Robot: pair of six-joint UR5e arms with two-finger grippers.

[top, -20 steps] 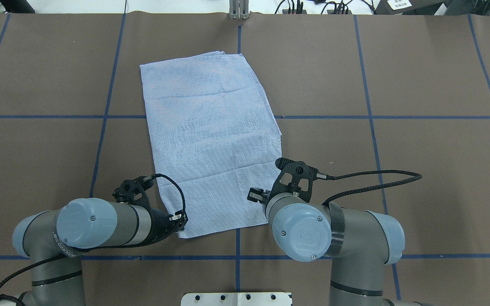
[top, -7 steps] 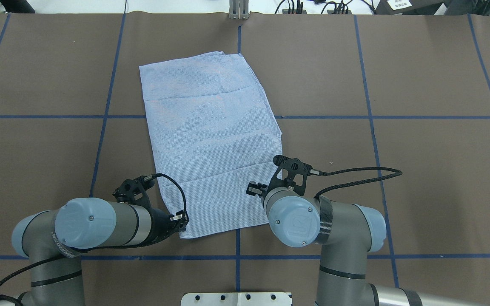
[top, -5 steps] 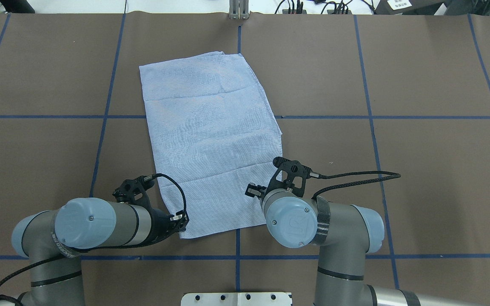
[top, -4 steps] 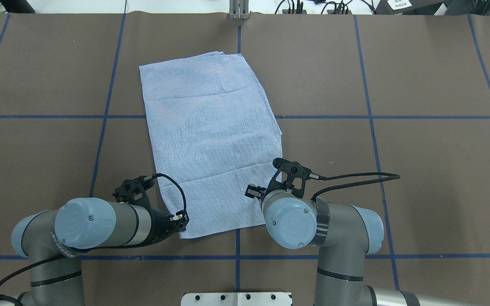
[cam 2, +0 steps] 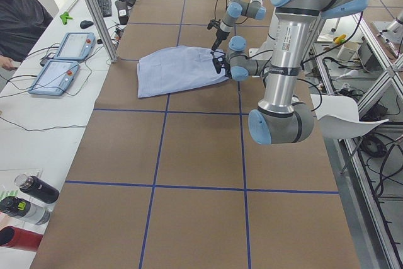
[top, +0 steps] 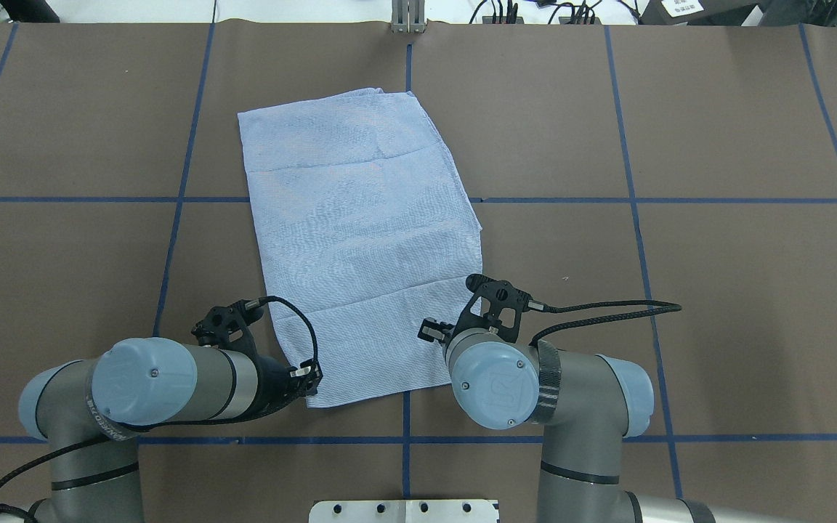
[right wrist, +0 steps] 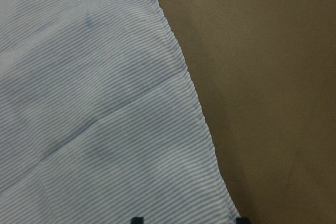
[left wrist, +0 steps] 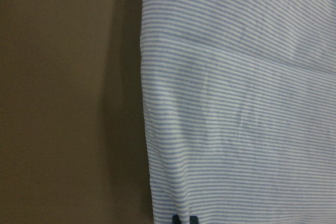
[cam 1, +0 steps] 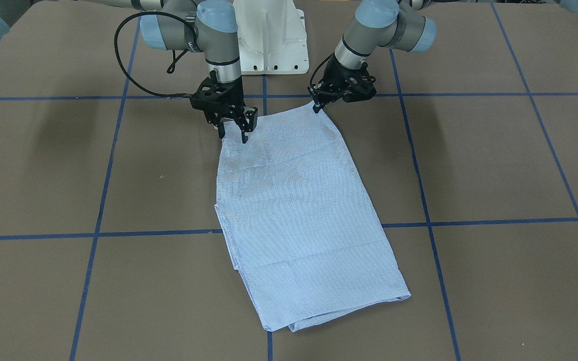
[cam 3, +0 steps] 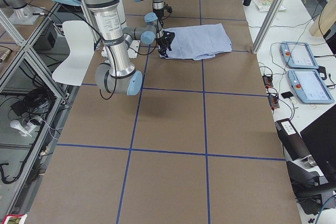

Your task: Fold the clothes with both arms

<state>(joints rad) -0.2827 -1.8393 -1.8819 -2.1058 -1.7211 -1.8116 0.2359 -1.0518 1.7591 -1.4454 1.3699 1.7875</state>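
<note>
Plainly, the striped shirt point(top: 360, 240) lies flat on the brown bench point(top: 716, 290), already folded into a long narrow panel running away from the robot, with its near short edge between the two arms. The left claw point(cam 1: 316, 106) has its fingers together at the near left corner, seemingly pinched on the cloth. The right claw point(cam 1: 232, 136) has its fingers apart, straddling the near right corner. I judge the step to be taking hold of the near edge for a lengthwise fold. Next, the right claw should close on its corner, then both should lift evenly and carry the edge toward the far end. No container is involved; the bottles point(cam 2: 36, 188) stand off the bench, and their contents cannot be told.
</note>
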